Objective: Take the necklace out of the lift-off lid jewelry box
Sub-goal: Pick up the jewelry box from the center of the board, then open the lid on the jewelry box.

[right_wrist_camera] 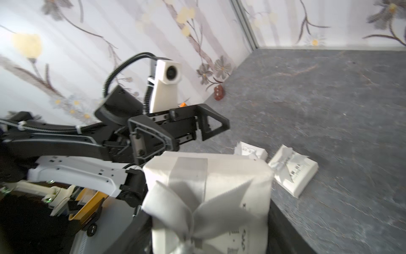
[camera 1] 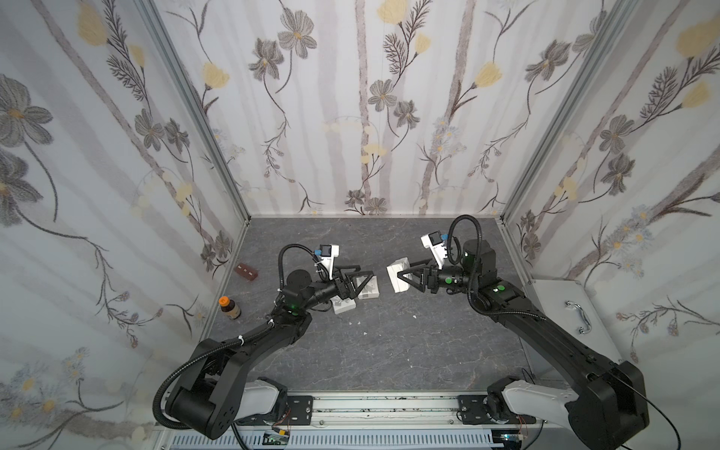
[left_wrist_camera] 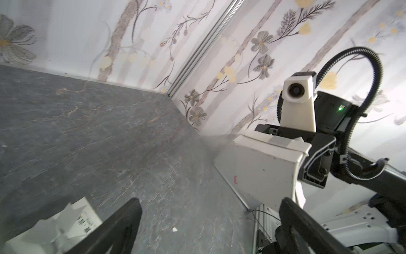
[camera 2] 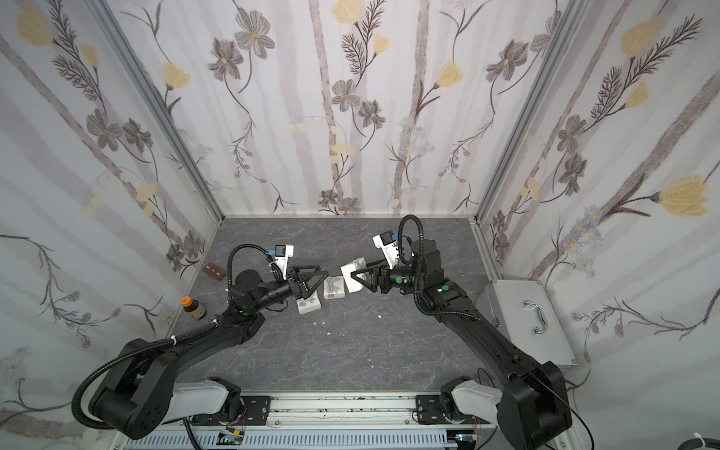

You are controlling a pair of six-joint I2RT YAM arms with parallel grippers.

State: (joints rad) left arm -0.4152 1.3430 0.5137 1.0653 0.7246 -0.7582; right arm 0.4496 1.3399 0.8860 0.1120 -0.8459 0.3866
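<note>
Two black robot arms are working over a dark marbled table (camera 1: 389, 358). Sharing the scene are three white boxes, one orange-capped bottle (camera 1: 230, 307), one small brown block (camera 1: 246, 271), one metal case (camera 1: 561, 307) with a handle, and a few white scraps (camera 1: 364, 334). The right gripper (camera 1: 402, 273) is clamping its fingers on two opposite sides of the jewelry box (right_wrist_camera: 219, 173). This white box is tied with a pale ribbon and bow, and it is sitting tilted between the fingers. The left gripper (camera 1: 365, 273) is hovering just across from it with its fingers spread, gripping nothing. The other two white boxes are lying on the table. One (camera 1: 372, 292) is directly beneath the left gripper's fingertips, and the second (camera 1: 346, 307) is just beside it, toward the left wrist. The bottle and the block are standing well apart from the left gripper, on the side away from the right gripper. The case is lying out past the right arm. The held box's lid looks seated and no interior is showing, so the necklace cannot be made out.
</note>
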